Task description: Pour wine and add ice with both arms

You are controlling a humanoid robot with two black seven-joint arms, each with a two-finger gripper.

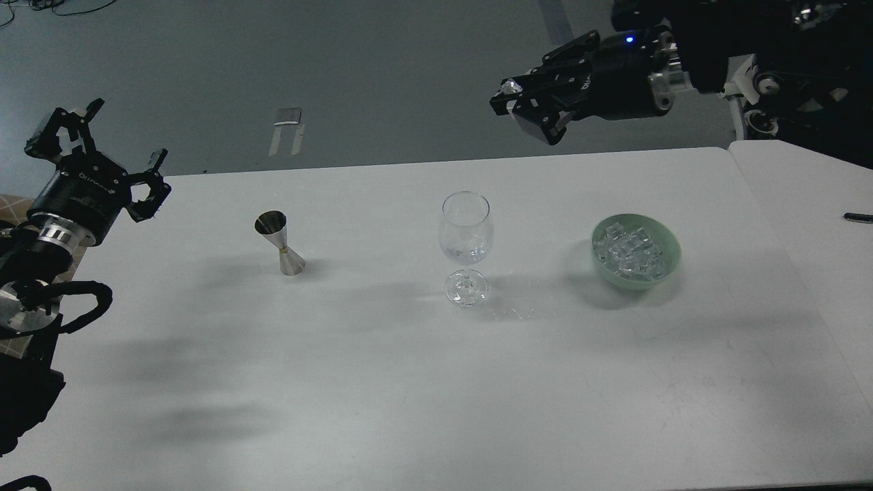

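Observation:
A clear wine glass (pixel 465 235) stands upright at the middle of the white table (pixel 382 382), with a little clear content in its bowl. A pale green bowl (pixel 665 267) to its right holds a heap of ice cubes (pixel 627 252). A steel jigger (pixel 279 243) stands to the glass's left. My right gripper (pixel 506 95) is high above the table, up and to the right of the glass, shut on a small ice cube (pixel 507 86). My left gripper (pixel 109 140) is open and empty at the table's left edge, left of the jigger.
A small black object (pixel 858 217) lies at the far right on a second white table (pixel 805 170). A chair (pixel 743 95) stands behind my right arm. Grey floor lies beyond the table's far edge.

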